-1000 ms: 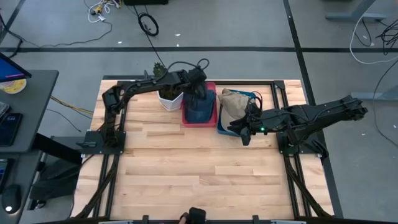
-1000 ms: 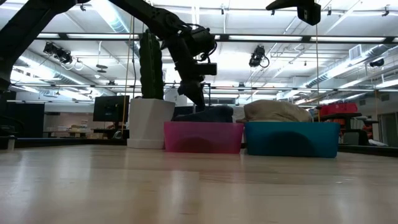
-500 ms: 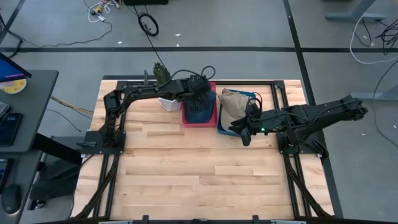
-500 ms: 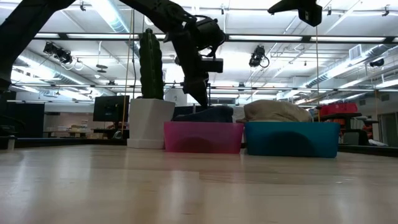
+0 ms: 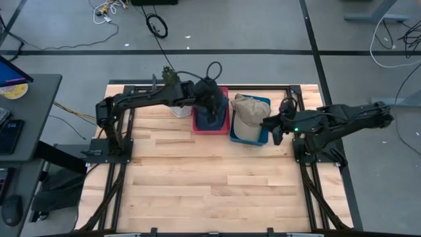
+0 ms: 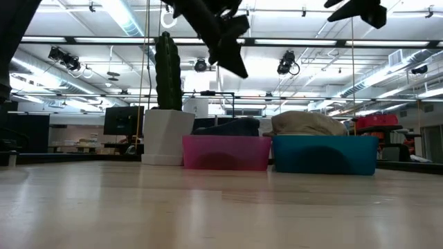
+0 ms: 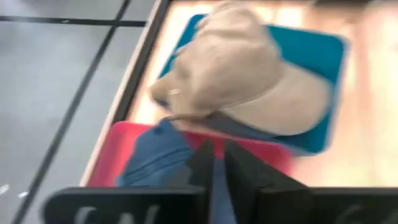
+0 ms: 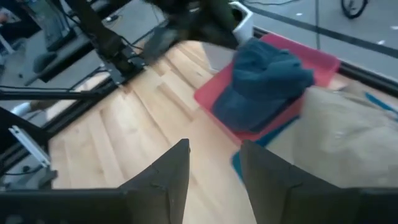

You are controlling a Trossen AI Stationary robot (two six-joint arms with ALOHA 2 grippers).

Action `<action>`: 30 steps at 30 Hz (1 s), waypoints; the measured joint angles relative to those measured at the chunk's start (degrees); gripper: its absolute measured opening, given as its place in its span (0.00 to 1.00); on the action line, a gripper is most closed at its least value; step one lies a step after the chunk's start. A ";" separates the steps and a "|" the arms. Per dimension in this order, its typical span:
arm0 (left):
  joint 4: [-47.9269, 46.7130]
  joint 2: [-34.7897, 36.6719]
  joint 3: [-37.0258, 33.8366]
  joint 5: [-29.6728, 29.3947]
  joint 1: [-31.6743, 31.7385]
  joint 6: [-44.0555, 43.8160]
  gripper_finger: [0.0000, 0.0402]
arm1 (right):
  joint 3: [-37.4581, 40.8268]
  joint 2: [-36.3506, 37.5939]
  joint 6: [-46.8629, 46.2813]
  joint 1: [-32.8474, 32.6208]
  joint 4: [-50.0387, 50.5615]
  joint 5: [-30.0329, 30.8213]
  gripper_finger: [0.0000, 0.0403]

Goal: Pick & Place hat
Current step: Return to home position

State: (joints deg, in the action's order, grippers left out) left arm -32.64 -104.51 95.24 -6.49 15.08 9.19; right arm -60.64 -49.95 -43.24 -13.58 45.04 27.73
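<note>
A dark blue hat point(image 5: 214, 120) lies in the red bin point(image 5: 196, 126); it also shows in the low view point(image 6: 228, 126). A tan hat point(image 5: 248, 113) lies in the blue bin point(image 5: 264, 103) to its right. My left gripper point(image 5: 210, 100) hangs above the red bin, well clear of the blue hat point(image 7: 155, 163), its fingers point(image 7: 242, 168) shut and empty. My right gripper point(image 5: 272, 129) is open and empty, at the right of the blue bin; its wrist view shows both hats point(image 8: 267, 81).
A cactus in a white pot point(image 5: 176, 106) stands just left of the red bin, under the left arm; it stands tall in the low view point(image 6: 167, 69). Bare wooden table point(image 5: 210, 178) spreads toward the near edge.
My left gripper has risen up and sideways from the blue hat, which stays lying in the red bin. My right gripper has drawn back from the blue bin's near corner toward the table's right edge.
</note>
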 joint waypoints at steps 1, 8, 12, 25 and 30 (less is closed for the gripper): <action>0.09 0.30 -0.02 0.67 -0.66 -0.82 0.07 | 0.00 0.72 0.38 0.00 1.10 0.27 0.36; 6.18 -0.03 -0.02 1.97 -6.58 -5.40 0.01 | 0.00 4.52 0.40 0.00 9.24 1.29 0.36; 8.91 -0.41 -0.07 0.82 -9.09 -6.08 0.01 | 0.00 5.58 2.30 0.00 9.93 1.39 0.36; 30.69 1.30 -14.98 -4.66 -14.35 -19.23 0.01 | 1.00 6.59 9.50 -0.02 12.11 -1.64 0.36; 34.96 4.76 -18.21 -6.28 -16.34 -20.07 0.01 | 7.59 8.99 9.51 -0.01 3.15 -6.83 0.36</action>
State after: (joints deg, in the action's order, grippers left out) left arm 2.33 -99.75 77.03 -12.77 -1.26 -10.88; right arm -53.06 -40.96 -33.73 -13.59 48.20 20.90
